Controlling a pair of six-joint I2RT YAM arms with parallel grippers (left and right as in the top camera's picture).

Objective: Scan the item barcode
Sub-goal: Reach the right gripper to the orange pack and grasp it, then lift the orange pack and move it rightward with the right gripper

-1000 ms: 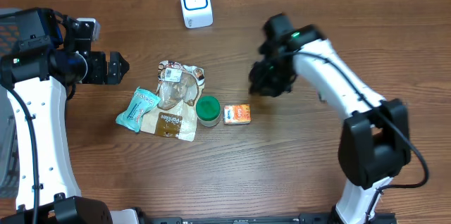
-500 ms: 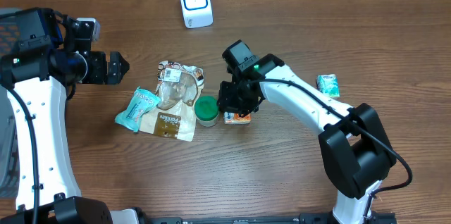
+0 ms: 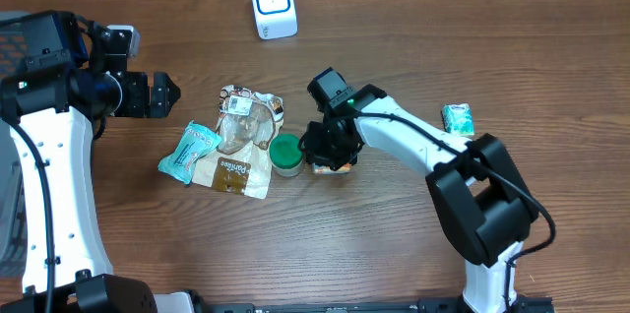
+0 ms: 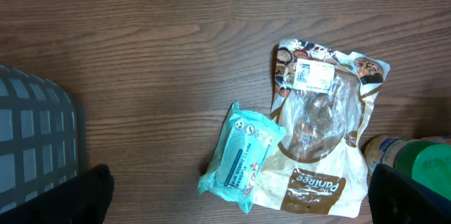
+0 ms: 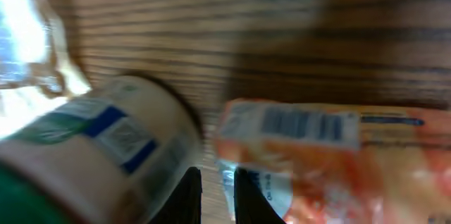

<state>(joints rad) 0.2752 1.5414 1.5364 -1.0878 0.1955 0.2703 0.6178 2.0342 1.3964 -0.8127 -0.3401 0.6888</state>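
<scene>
An orange packet (image 5: 331, 160) with a barcode on its top edge lies on the table, just right of a green-lidded tub (image 3: 287, 153). My right gripper (image 3: 330, 156) is low over the packet's left end and hides most of it from overhead. In the right wrist view its fingers (image 5: 190, 192) stand close together, shut with only a thin gap, right gripper (image 5: 217, 192) between tub (image 5: 106, 153) and packet. The white scanner (image 3: 273, 3) stands at the back. My left gripper (image 3: 167, 93) hovers wide open at the left, away from the items.
A brown-and-white snack bag (image 4: 320, 132) and a teal tissue pack (image 4: 243, 153) lie left of the tub. A small green packet (image 3: 457, 117) sits at the right. A grey mesh basket (image 4: 35, 139) stands at the far left.
My right arm swung left and came down over the orange packet, its jaws narrowing. The small green packet now shows where the arm was. The left arm has not moved.
</scene>
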